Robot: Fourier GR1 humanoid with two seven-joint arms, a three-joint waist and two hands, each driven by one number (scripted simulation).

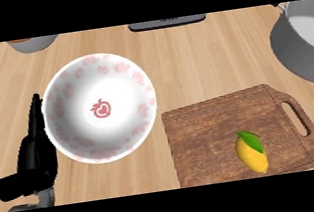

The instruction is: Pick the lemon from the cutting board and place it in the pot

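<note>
On the brown wooden cutting board (pixel 230 128) lay one yellow lemon (pixel 253 154) with green leaf, one grey metal pot (pixel 308 46) far right, one white strawberry-print plate (pixel 101 108) left of the board, and left hand (pixel 33 160) released, fingers straight, beside the plate.

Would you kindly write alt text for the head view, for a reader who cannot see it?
A lemon lies on a cutting board at lower right of a wooden counter; a grey pot sits at upper right. A white plate with a strawberry motif is left of the board, and the left hand rests open beside it.
</note>
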